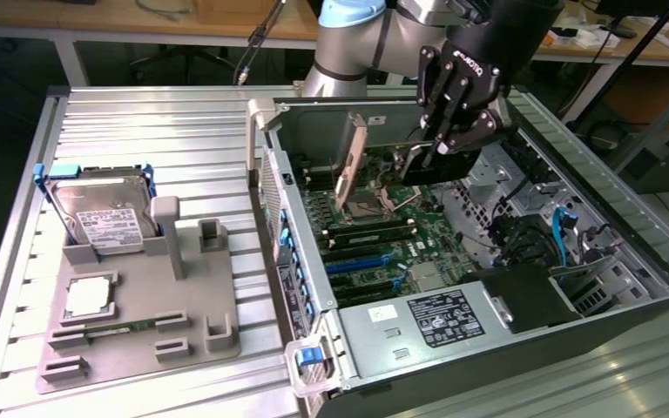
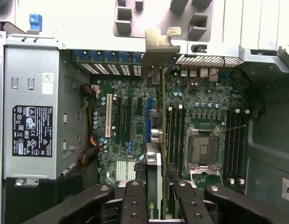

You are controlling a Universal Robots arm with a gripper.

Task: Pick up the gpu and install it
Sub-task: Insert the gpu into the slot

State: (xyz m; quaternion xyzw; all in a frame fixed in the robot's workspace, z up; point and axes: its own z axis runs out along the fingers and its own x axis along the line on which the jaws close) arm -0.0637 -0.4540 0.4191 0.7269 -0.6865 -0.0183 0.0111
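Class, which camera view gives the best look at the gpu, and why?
The wrist view: the gpu runs edge-on between the fingers of the gripper, its bracket reaching the case's rear wall. In the exterior view, the gripper hides part of the gpu.

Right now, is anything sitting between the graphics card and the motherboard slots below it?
Nothing visible. The gripper holds the graphics card edge-on above the motherboard, and the slots under it look bare.

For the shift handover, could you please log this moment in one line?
gripper: shut on gpu | position: held edge-on above motherboard in open computer case
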